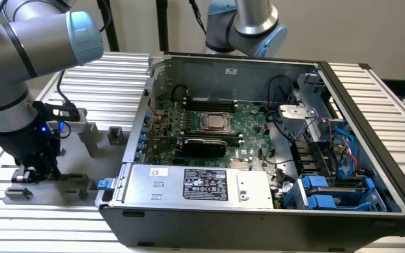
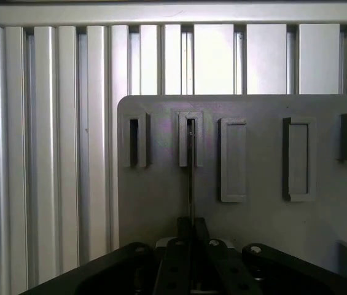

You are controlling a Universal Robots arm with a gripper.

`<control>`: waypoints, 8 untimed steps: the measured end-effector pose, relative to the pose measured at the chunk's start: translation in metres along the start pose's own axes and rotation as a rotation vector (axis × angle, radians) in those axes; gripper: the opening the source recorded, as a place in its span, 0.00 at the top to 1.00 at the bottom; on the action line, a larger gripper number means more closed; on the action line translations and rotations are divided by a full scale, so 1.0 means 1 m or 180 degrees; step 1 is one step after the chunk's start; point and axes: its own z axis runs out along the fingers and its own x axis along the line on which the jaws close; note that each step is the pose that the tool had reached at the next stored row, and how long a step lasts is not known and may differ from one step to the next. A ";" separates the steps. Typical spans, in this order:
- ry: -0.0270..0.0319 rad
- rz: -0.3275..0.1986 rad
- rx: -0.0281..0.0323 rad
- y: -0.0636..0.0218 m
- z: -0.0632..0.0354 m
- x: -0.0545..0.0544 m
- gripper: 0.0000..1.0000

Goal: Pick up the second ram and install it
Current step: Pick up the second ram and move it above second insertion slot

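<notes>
Hand (image 2: 191,225) is down on the grey fixture plate (image 2: 161,203), and its black fingers (image 2: 178,252) are pinched together on the second ram (image 2: 190,178). It is a firm, narrow grip on a very thin thing. In the wrist view the ram stands edge-on, a hairline-thin, straight, dark strip running from the fingertips to a slotted holder (image 2: 190,138), with its far end seated in that slot. In the exterior view a hint of green shows low on the plate, just beside the hand.

The plate is matte grey with rounded corners. A second slotted holder (image 2: 136,141) stands just beside the first, and two plain rectangular blocks (image 2: 233,160) stand further along. Under it, the table (image 2: 50,153) is ribbed, bright aluminium, slat after slat with dark grooves between.

In the exterior view the plate lies toward the table's edge at the exterior view's left, with the hand near the plate's outer side. The open computer case (image 1: 259,224) sits just beside the plate, with its bare silver metal end (image 1: 188,184) facing it. Inside are the green motherboard (image 1: 248,132), the silver CPU (image 1: 217,122), long black memory slots (image 1: 210,103) and a black expansion card (image 1: 202,143). Cables crowd the case's side at the exterior view's right. The space above the slots looks open.
</notes>
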 end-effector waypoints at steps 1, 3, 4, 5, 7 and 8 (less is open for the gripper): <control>-0.0001 0.0000 0.0001 0.0000 -0.0013 0.000 0.87; -0.0001 0.0000 0.0000 0.0002 -0.0053 0.000 0.87; -0.0001 0.0000 0.0001 0.0002 -0.0074 0.000 0.87; -0.0001 0.0000 0.0000 0.0004 -0.0099 0.000 0.87; -0.0001 0.0000 0.0001 0.0006 -0.0159 0.000 0.87; -0.0001 0.0000 0.0001 0.0007 -0.0194 0.000 0.87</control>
